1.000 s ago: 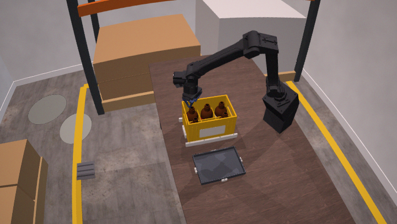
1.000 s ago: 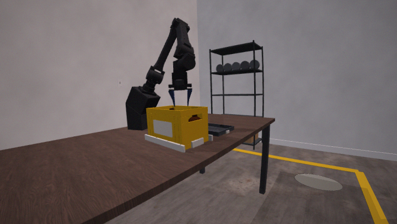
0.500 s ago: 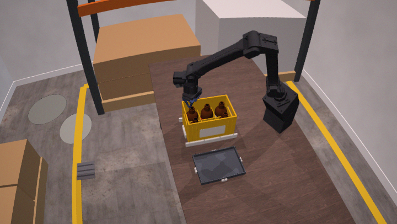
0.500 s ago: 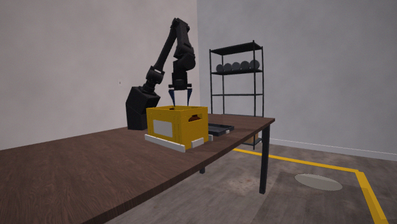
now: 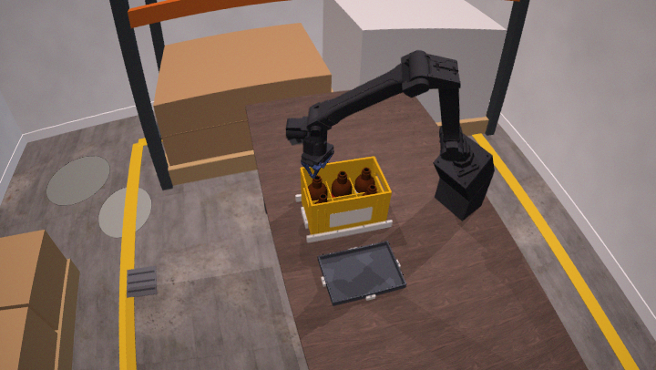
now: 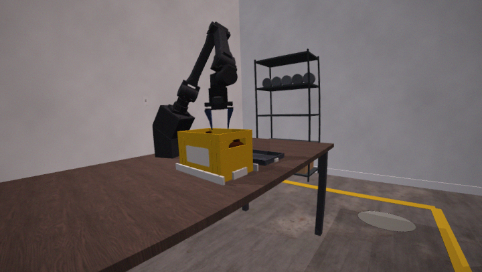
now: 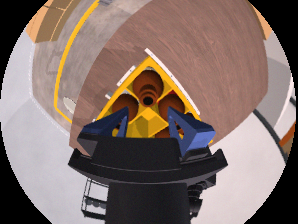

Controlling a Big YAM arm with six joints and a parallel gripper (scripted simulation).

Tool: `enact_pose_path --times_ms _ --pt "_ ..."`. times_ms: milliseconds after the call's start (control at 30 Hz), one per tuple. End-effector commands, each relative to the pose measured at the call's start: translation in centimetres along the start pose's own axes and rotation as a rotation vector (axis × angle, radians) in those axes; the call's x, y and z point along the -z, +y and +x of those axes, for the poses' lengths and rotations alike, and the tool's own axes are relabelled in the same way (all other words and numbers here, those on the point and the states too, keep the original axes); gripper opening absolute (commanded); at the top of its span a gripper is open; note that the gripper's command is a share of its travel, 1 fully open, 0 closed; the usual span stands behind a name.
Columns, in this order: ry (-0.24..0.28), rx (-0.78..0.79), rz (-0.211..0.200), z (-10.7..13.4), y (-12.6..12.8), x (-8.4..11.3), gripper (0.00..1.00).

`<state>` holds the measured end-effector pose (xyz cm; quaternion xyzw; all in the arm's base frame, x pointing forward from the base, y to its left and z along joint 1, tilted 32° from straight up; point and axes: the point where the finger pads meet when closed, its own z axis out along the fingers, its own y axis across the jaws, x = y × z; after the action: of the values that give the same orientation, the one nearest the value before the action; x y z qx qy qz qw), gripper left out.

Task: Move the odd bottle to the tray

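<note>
Your gripper [image 5: 316, 172] [image 6: 219, 128] [image 7: 148, 109] is partly open, with space between its blue fingers and nothing gripped. It points down over the crate [image 5: 350, 216] [image 6: 199, 134] [image 7: 150, 61], near the end farther from the arm's base [image 5: 464, 197] [image 6: 164, 134], with its tips close to the height of the crate's rim. You can't tell from these views whether a tip brushes a bottle or the rim.

In the wrist view, a brown bottle [image 7: 148, 85] shows its round mouth between the two fingers, while the fingers partly cover the bottles on either side. The five bottles stand in the crate's compartments: a row of three, and two more behind the labelled wall as you look from the top view, showing little more than their necks. The bottle you need is among them, but you can't make out which neck is thicker or thinner. From the exterior view, the crate walls hide nearly everything inside; you catch brown glass through the handle slot.

White strips [image 5: 349, 231] [image 6: 199, 173] [image 7: 173, 80] lie along the crate's foot on the table [image 5: 441, 293] [image 6: 84, 216] [image 7: 220, 55]. The tray [image 5: 363, 273] [image 6: 268, 159] lies flat beyond the crate's labelled long side, apart from it; the crate cuts off part of it in the exterior view.
</note>
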<state>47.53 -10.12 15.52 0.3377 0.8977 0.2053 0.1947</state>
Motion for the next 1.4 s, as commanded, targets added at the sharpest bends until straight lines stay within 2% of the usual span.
enact_pose_path --times_ms 0,1367 --pt "-0.011 0.001 -0.003 -1.56 0.07 -0.20 0.61" --pt "-0.009 -0.001 -0.002 -1.64 0.04 -0.15 0.61"
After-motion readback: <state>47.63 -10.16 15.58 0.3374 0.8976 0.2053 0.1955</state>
